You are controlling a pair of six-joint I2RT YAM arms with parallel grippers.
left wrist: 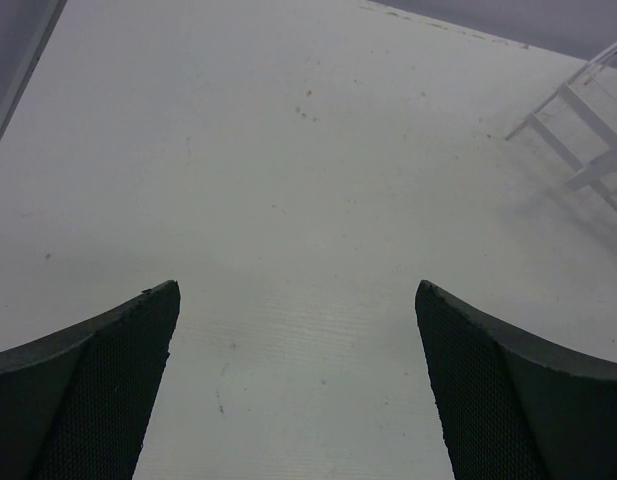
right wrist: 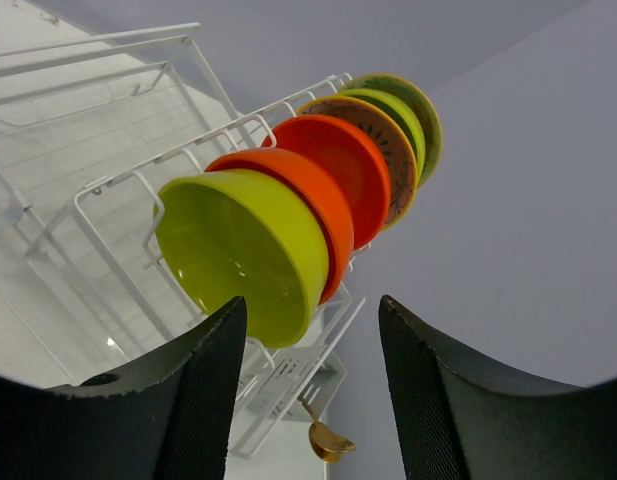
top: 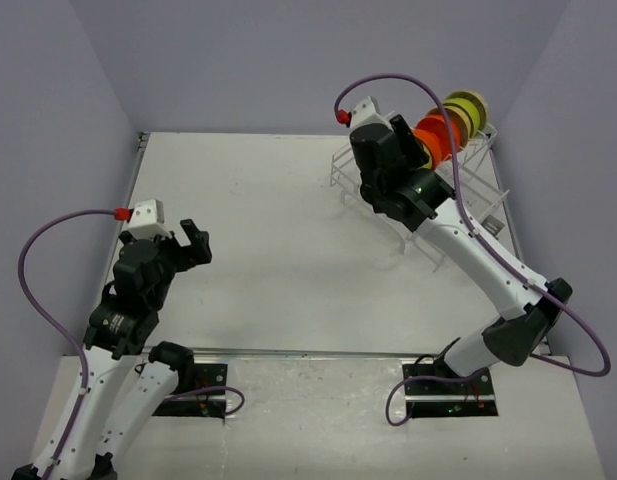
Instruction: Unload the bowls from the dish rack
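At the upper right of the top view stands the rack (top: 345, 172). A row of bowls (top: 450, 122) stands on edge in its wires, one behind another. Seen from the right wrist, the nearest is a yellow-green bowl (right wrist: 243, 250), behind it two orange bowls (right wrist: 338, 165), then a patterned bowl (right wrist: 396, 150) and green ones at the far end. The right claw (right wrist: 310, 305) is just before the yellow-green bowl, its fingers apart and holding nothing. A gold spoon (right wrist: 323, 437) shows low in the rack. At the left of the top view, the left claw (top: 193, 242) hangs over the table (top: 278, 250), well apart from the rack, fingers also wide apart and empty.
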